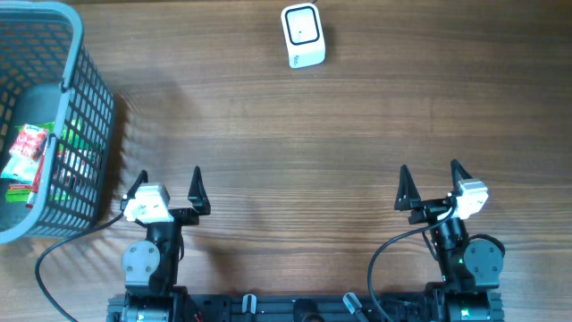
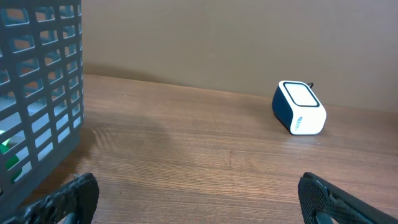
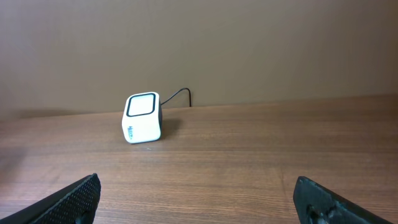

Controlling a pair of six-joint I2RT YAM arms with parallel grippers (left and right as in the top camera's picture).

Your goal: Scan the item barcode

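Inside the grey basket (image 1: 89, 125) at the left end of the bench (image 1: 295, 170), the items to be scanned lie in a loose pile. A red-and-white packet (image 1: 25, 152) is uppermost, and green packaging (image 1: 79, 143) shows through the mesh wall. No barcode is legible in any view.

Well apart from the basket, at the far edge of the bench and roughly midway across, stands the white scanner (image 1: 303, 36). Its dark-framed window faces upward and somewhat toward me, and its cable (image 3: 177, 94) trails off behind.

My left pincer (image 1: 168, 176) hovers at the near edge, close to the basket's near corner, jaws spread wide and holding nothing. My right pincer (image 1: 430, 170) hangs at the near edge on the opposite side, likewise wide apart and empty.

Judged from this arrangement, the task has not begun: no item has been lifted out, and none is presented to the window. Every step is left. I must reach into the basket, most likely with my left arm, grasp one packet, carry it to the scanner and turn its barcode to the window.
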